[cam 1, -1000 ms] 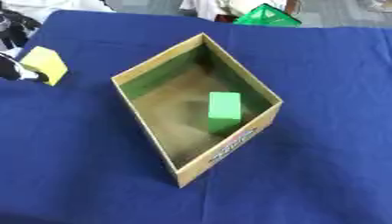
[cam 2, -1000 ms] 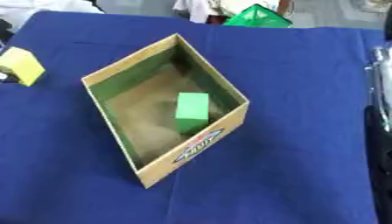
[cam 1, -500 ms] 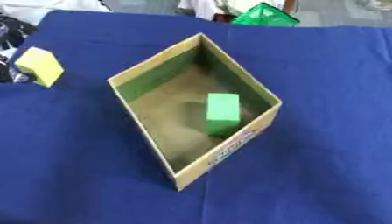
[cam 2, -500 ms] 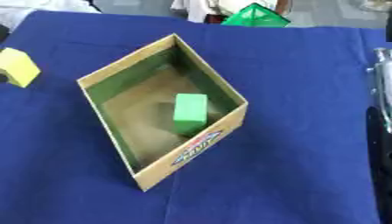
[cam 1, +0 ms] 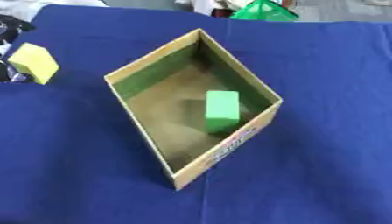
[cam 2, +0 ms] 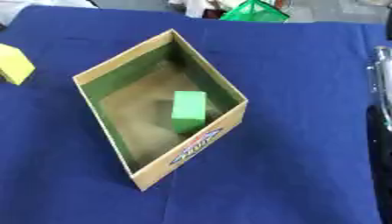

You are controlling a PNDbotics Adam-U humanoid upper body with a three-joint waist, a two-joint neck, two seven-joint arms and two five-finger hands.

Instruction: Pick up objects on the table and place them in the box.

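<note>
Already a green block [cam 1: 222, 110] lies inside the cardboard box [cam 1: 153, 59]; the left hand [cam 1: 11, 72], fingers unclear, carries a yellow block [cam 1: 33, 62] at the table's [cam 1: 321, 166] left edge, presumably boxward.

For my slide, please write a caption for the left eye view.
Green block inside the cardboard box; left hand holds a yellow block at the left edge.

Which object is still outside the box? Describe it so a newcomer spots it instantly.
Start at the open cardboard box in the middle of the blue tablecloth, then look out to the table's left edge. There sits a yellow block, against the left hand. It is the only yellow thing; the green block lies inside the box.
</note>
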